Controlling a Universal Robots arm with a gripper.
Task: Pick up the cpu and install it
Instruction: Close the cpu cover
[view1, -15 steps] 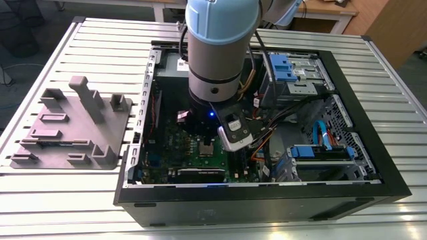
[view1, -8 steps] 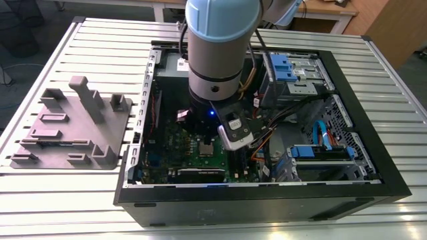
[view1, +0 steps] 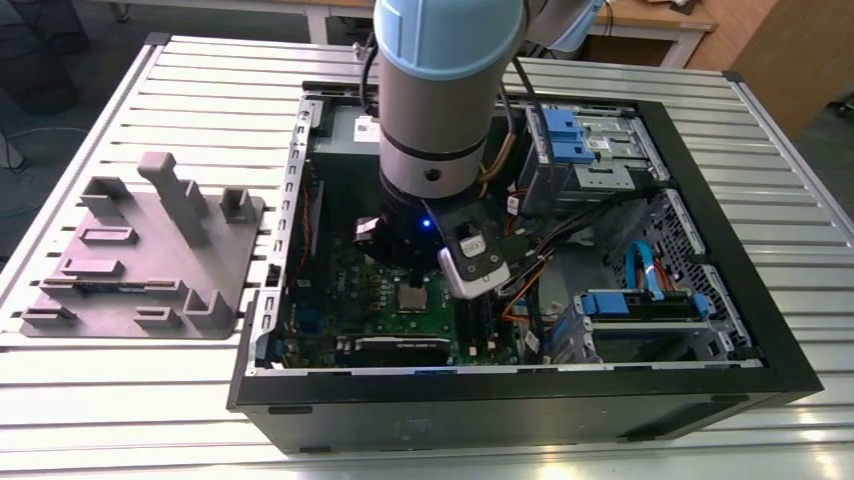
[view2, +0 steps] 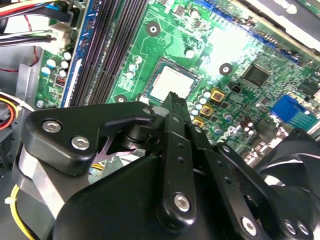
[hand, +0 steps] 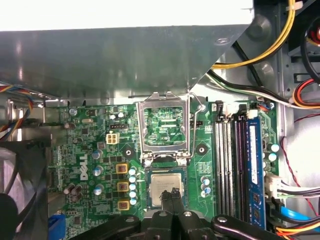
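Black linkages of the gripper (hand: 173, 194) sit closest in both wrist views, its fingertips pressed together with nothing between them, over one edge of the cpu (hand: 164, 184); whether they touch it I cannot tell. Silvery-grey, square and dark-rimmed, the cpu lies flat in its socket on the green motherboard (hand: 90, 150), between the open metal socket frame (hand: 165, 125), the memory slots (hand: 227, 160) and a black fan (hand: 15, 180). Well apart on the exterior view's left, outside the computer case (view1: 534, 400), rests a grey holder tray (view1: 147, 260).
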